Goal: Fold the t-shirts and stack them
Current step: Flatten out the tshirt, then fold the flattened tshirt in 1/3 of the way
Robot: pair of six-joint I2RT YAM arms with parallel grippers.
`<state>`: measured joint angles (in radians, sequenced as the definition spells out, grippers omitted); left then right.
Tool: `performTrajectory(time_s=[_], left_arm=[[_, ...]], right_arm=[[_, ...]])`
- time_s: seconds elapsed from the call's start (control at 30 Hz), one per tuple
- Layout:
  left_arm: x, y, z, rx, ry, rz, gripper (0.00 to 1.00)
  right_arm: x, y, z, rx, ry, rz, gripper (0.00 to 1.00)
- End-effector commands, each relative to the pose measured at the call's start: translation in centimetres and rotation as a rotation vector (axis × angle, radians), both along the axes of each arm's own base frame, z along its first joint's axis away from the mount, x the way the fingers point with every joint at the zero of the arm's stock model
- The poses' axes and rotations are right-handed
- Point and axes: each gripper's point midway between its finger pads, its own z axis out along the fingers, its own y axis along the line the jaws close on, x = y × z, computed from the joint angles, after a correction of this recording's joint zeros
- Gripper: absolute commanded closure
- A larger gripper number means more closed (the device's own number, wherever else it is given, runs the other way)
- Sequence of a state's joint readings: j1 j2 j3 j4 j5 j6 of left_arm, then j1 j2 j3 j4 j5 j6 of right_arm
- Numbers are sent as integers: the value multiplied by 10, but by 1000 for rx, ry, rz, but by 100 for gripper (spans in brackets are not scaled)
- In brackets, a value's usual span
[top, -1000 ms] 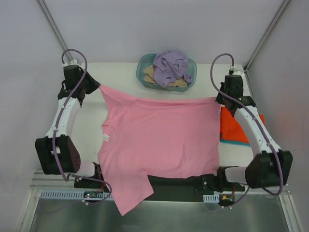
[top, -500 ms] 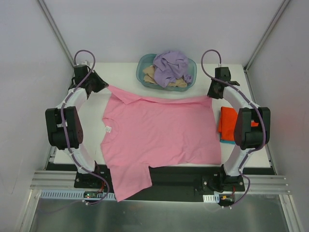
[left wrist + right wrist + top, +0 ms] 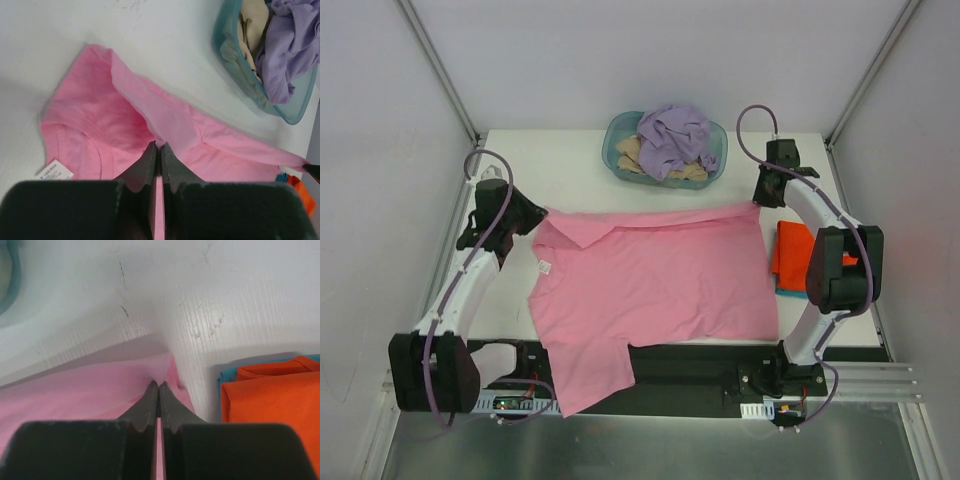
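Observation:
The pink t-shirt lies spread on the white table, its near sleeve hanging over the front edge. My left gripper is shut on the shirt's far-left edge, which folds back over the collar area. My right gripper is shut on the far-right corner. A folded orange-red t-shirt lies on a folded teal t-shirt at the right. The lavender t-shirt and the tan t-shirt sit crumpled in the basket.
The teal translucent oval basket stands at the back centre, also in the left wrist view. White enclosure walls rise at the left, right and back. A white label shows at the shirt's collar.
My left gripper has moved nearer and lower with the shirt's far-left edge, folding it over. The right gripper has moved lower and inward.

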<state>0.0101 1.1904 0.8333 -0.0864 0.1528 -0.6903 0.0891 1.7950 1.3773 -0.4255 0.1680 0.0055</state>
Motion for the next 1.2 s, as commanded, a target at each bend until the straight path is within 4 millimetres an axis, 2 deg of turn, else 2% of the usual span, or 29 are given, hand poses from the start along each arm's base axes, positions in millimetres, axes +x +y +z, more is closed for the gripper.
performTrajectory(time_s=[0.0, 0.03, 0.13, 0.27, 0.33, 0.5, 0.77, 0.9, 1.03, 1.17], left_arm=[[-50, 11, -12, 5, 100, 184, 100], [-61, 12, -18, 1, 131, 197, 100], [-83, 13, -15, -25, 131, 243, 100], [-114, 0, -21, -73, 194, 216, 100], [-123, -7, -23, -86, 220, 195, 100], [-150, -10, -31, -113, 276, 202, 100], [-167, -17, -48, -142, 331, 175, 100], [-169, -18, -57, -139, 366, 174, 100], [-171, -18, -63, -133, 390, 172, 100], [-175, -18, -71, -130, 412, 174, 100]], right_arm=[[2, -15, 44, -60, -81, 0, 99], [1, -16, 44, -63, -75, -1, 99], [2, -20, 46, -75, -73, 0, 99], [1, -25, 45, -82, -56, -2, 99], [0, -25, 45, -78, -52, 6, 99], [-3, -23, 42, -78, -41, 27, 99], [-15, -26, 36, -94, -2, 30, 99], [-31, -29, 32, -101, 24, 17, 97], [-58, -35, 15, -122, 91, -2, 97], [-72, -41, 6, -150, 134, -22, 96]])
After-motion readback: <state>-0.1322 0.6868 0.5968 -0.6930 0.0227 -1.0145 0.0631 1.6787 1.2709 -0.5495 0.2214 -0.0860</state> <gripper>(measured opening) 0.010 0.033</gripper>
